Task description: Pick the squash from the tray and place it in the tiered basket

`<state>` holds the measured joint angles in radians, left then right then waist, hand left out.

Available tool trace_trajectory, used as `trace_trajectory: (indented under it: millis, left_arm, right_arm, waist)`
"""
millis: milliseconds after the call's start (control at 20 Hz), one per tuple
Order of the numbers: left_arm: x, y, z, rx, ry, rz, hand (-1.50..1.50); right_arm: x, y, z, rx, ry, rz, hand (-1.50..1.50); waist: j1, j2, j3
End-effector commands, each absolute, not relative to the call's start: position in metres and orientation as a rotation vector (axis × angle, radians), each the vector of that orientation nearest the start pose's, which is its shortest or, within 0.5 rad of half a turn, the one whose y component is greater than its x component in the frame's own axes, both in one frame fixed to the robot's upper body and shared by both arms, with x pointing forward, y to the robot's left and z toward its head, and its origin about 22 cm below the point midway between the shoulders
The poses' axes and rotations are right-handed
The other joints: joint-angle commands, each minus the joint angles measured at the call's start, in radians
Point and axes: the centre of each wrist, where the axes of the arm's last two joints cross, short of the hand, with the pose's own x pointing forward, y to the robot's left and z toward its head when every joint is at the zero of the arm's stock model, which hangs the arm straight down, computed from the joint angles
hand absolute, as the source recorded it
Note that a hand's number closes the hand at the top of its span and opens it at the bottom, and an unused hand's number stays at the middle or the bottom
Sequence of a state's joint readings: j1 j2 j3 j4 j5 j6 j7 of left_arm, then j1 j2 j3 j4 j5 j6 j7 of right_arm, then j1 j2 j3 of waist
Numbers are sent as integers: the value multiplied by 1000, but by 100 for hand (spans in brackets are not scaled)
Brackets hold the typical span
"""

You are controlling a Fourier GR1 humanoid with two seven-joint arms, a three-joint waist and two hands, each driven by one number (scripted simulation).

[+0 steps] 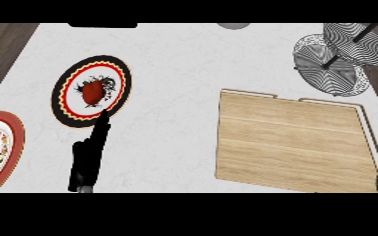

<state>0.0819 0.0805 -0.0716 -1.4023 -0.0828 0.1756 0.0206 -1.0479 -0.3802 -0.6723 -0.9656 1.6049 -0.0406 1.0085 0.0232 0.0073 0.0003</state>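
Note:
The wooden tray point(291, 140) lies at the right of the counter with nothing on it. At the far right corner stands the tiered basket point(332, 62), grey wire with striped round tiers. No squash shows anywhere. My left hand point(88, 155) is at the lower left, open, its straight fingers point(105, 120) pointing up and reaching the near rim of a patterned plate point(118, 75). A red blob point(92, 92) sits in that plate's middle; I cannot tell whether it is an object or part of the pattern. My right hand is out of view.
A second plate point(9, 145) with a red rim is cut off by the left edge. A black object point(103, 25) and a grey round one point(233, 25) sit at the far edge. Dark wood point(15, 42) borders the top left corner.

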Motion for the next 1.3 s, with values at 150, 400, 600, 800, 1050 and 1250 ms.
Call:
trace_trajectory:
  millis: [150,400,600,800,1050,1250]
  left_arm:
    - [233,239,-45,250,-1308,-33,0]
    - [229,226,-45,224,-1321,-33,0]
    - [210,242,-62,245,-1304,-55,0]
    - [224,244,-40,235,-1309,-32,0]
    - [214,245,-53,231,-1309,-43,0]
    - [213,240,-61,248,-1309,-18,0]
  right_arm:
    - [429,-363,203,-1559,-561,-353,150]
    - [427,-366,189,-1413,-688,-543,150]
    - [421,-378,160,-1338,-780,-655,-150]
    - [421,-380,175,-1344,-948,-764,-150]
    - [418,-392,199,-1414,-1081,-911,-150]
    - [406,-393,205,-1550,-1107,-1067,-150]
  waist:
    - [-2,1,1]
    - [-1,3,2]
    - [3,4,2]
    - [1,0,2]
    - [2,1,1]
    - [-28,-10,-2]
